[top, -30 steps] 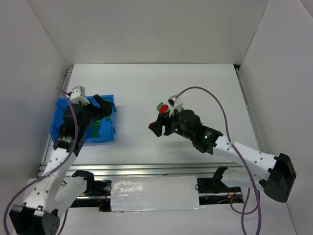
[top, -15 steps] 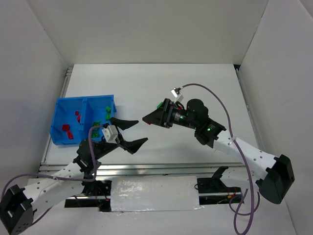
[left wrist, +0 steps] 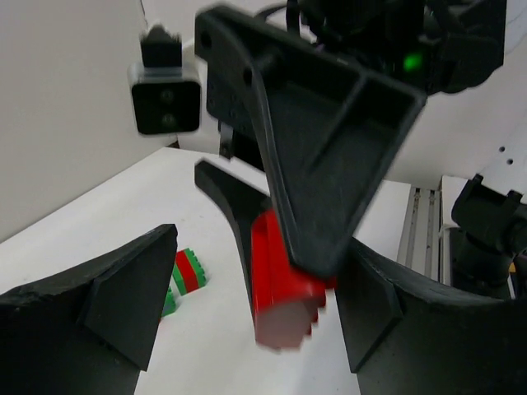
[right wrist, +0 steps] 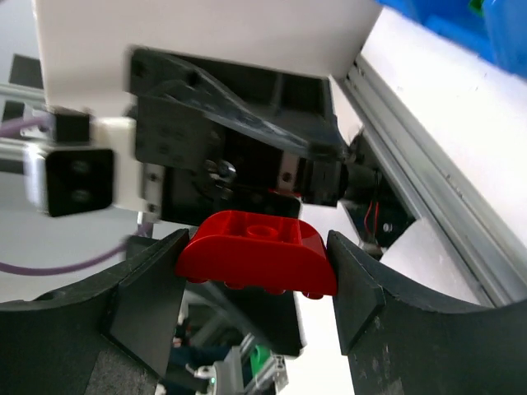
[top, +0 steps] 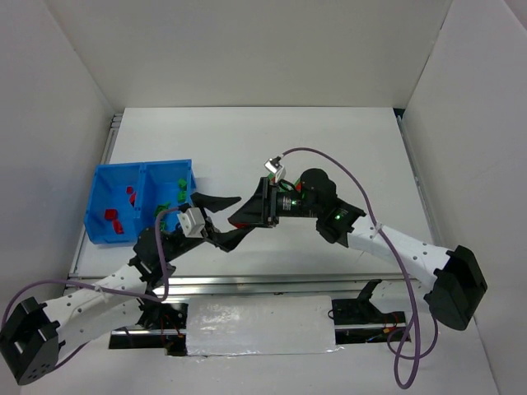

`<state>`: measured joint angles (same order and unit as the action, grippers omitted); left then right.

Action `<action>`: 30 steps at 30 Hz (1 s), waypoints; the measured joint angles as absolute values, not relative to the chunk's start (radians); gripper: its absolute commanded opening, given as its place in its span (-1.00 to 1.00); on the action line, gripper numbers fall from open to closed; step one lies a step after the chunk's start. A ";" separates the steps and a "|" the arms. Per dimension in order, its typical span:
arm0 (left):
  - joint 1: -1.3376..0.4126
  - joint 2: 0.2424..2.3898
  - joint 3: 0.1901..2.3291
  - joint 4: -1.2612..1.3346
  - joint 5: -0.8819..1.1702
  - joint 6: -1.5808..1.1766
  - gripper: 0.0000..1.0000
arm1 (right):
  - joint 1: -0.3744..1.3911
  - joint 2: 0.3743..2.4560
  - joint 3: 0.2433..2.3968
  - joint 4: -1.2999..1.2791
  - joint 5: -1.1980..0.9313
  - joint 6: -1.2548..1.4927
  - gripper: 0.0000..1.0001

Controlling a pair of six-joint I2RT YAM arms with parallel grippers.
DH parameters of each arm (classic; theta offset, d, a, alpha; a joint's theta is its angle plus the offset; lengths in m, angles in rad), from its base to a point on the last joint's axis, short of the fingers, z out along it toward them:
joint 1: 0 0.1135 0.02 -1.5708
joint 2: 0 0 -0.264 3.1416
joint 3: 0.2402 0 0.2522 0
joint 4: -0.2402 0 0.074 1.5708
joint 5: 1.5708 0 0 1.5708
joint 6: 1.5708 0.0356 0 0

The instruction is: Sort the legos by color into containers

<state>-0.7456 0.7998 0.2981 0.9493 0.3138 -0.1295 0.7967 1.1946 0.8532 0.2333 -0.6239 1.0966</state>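
Right gripper (right wrist: pixel 257 271) is pinching a red, round-topped plastic lego brick (right wrist: pixel 255 247) in mid-air. The left gripper (left wrist: pixel 251 329), having swung away from the blue two-compartment plastic bin (top: pixel 107 237), is bracketing it with wide jaws just starting to narrow, so a handover seems to be beginning.

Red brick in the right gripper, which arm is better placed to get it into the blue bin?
Left, likely. The blue bin sits on the left arm's side of the table. The left gripper is open on either side of the red brick that the right gripper holds, ready to take it.
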 measured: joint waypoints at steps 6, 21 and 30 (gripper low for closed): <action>-0.749 0.790 0.349 0.885 0.319 -0.134 -0.09 | 0.816 1.230 0.863 0.239 -0.635 1.087 -0.41; -0.760 0.731 0.369 0.729 0.205 -0.105 -1.00 | 0.792 1.223 0.870 0.246 -0.583 1.090 0.99; -0.548 0.862 0.611 0.239 -0.460 -0.437 -1.00 | 0.540 0.921 0.725 0.114 -0.381 1.010 0.99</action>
